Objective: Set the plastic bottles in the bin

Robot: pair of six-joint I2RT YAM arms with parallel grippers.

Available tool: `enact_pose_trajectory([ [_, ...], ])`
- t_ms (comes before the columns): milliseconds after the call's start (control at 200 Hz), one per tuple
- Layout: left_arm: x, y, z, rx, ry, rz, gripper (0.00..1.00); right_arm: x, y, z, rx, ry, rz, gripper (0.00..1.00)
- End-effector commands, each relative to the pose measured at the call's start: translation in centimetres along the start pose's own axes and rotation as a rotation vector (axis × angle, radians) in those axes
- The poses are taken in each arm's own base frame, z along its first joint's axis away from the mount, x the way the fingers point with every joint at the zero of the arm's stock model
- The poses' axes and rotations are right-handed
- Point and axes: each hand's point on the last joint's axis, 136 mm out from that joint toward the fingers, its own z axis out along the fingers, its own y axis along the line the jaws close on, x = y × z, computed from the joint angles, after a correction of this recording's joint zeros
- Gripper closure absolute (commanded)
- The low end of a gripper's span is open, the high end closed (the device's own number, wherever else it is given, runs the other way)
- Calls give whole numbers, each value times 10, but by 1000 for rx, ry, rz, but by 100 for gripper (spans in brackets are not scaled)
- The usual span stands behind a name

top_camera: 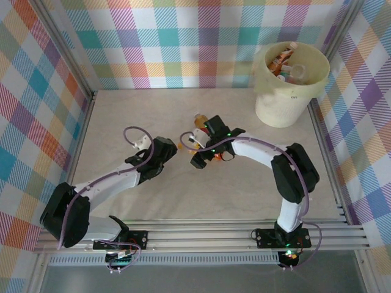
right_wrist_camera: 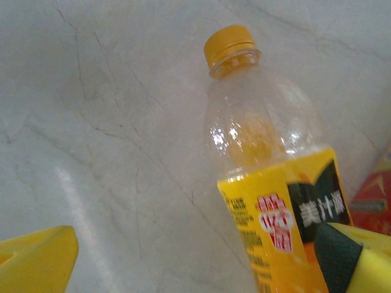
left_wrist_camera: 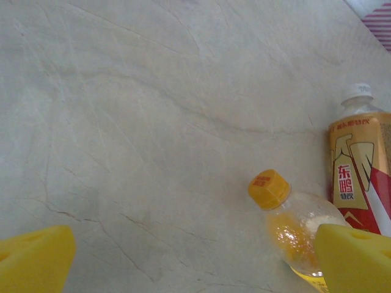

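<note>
Two plastic bottles lie on the table between my arms. One has a yellow cap, a clear neck and a yellow label point(right_wrist_camera: 269, 177); it lies slanted between the fingers of my open right gripper point(right_wrist_camera: 198, 268), its label against the right finger point(right_wrist_camera: 360, 256). My open left gripper point(left_wrist_camera: 195, 268) hovers over bare table, and the same yellow-capped bottle point(left_wrist_camera: 293, 226) sits by its right finger point(left_wrist_camera: 354, 256). A white-capped bottle with an orange and red label point(left_wrist_camera: 360, 165) lies beyond. From above, both grippers, left point(top_camera: 173, 148) and right point(top_camera: 197, 160), meet mid-table. The bin point(top_camera: 292, 85), holding several bottles, stands at the back right.
Checked cloth walls close off the table at the back and both sides. A metal rail point(top_camera: 201, 235) runs along the near edge by the arm bases. Pale marbled tabletop point(top_camera: 134, 116) stretches left of the bottles and in front of the bin.
</note>
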Motion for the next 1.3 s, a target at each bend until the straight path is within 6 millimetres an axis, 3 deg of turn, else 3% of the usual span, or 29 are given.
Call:
enact_pose_trajectory([
  [0,-7,22,-5,-49,-32,-27,0,5,-1,12,31,81,-129,0],
  [260,-13,42,-10,-70,-64,-59,0,25,24,40,-38,202,-210,2],
  [470,-16,47,-11,-83,-75,-67,0,34,20,56,43,250,-229,4],
  [555,-15,47,-10,-86,-74,-66,0,37,23,59,40,258,-236,7],
  [690,-14,47,-8,-85,-71,-67,0,45,25,60,43,289,-235,20],
  [935,-11,34,-4,-38,-47,-38,0,32,20,45,96,232,-221,39],
  [1075,-21,33,-8,-55,-80,-21,0,27,15,31,141,206,-227,48],
  [1300,-30,27,-12,-33,-110,-3,0,17,15,0,190,117,-203,55],
])
